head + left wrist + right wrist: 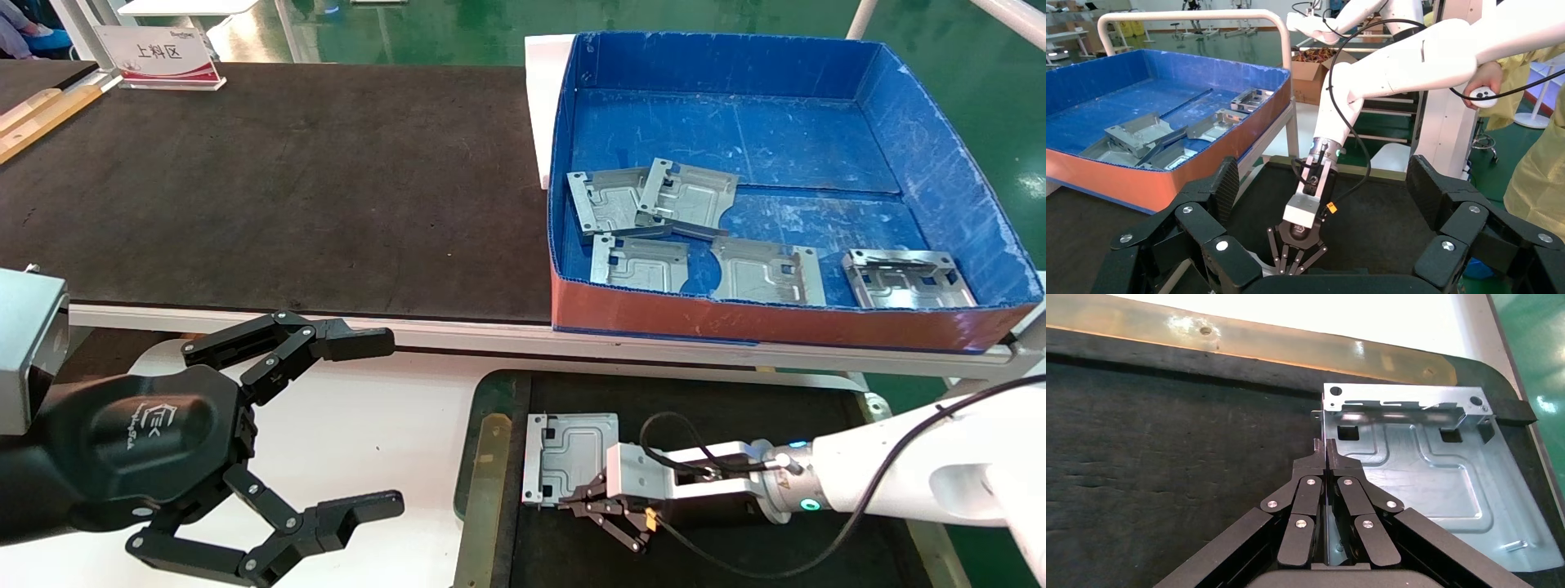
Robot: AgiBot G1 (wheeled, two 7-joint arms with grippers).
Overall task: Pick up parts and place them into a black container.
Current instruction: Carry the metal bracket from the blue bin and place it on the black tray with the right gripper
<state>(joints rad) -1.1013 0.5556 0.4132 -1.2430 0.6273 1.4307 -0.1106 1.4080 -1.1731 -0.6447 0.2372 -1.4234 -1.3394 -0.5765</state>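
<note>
Metal part [572, 457], a flat square plate, lies on the black container [719, 400] at about six o'clock in the head view, directly at nine o'clock from the right hand [590, 496]. That hand's fingers are pressed fully together, their tips at the plate's near edge, apparently pinching that edge. The left hand [359, 425], spread wide and holding nothing, hovers over the white counter [392, 425] at eight o'clock. More parts [654, 200] wait in the blue box [940, 163] at two o'clock.
</note>
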